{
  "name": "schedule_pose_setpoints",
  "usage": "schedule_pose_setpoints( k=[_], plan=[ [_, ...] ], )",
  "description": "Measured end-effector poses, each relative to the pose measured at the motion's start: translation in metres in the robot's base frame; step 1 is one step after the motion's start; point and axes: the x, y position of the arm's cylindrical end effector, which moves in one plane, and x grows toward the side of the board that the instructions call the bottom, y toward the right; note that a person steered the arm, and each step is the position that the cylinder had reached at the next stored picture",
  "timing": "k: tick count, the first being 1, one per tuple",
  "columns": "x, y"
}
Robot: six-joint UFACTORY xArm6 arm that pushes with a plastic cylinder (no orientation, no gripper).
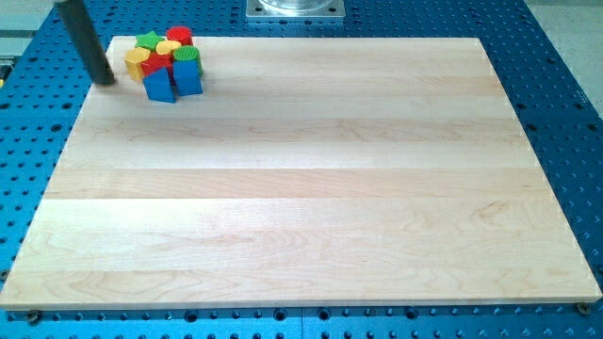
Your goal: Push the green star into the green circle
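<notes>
The green star-shaped block (148, 40) sits at the view's top-left edge of a tight cluster of small coloured blocks near the top-left corner of the pale wooden board (301, 188). Packed around the star are a yellow block (167, 46) just to its right, a red block (180, 36) beyond that, another yellow block (134, 62) just below the star, and a red block (154, 67) under it. The green circle block (187, 56) lies to the star's lower right, with the yellow block between them. Two blue blocks (161, 87) (189, 78) stand side by side at the cluster's lower edge, well below the star.

The arm carries no pincer; its dark rod slants down from the view's top, and the rod's tip (108, 81) is moving low over the board to the star's lower left, apart from the yellow block nearest it.

The board lies on a blue perforated metal table (565, 113). A grey metal base plate (295, 8) shows far to the star's right at the view's top. Most of the board's bare wood stretches right of and below the star, which sits close to the board's top edge.
</notes>
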Motion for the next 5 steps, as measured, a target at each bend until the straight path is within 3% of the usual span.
schedule_pose_setpoints(
  k=[1,2,3,4,5],
  plan=[
    [-0.06,0.018],
    [-0.067,0.071],
    [-0.049,0.111],
    [0.011,0.132],
    [-0.033,0.124]
  ],
)
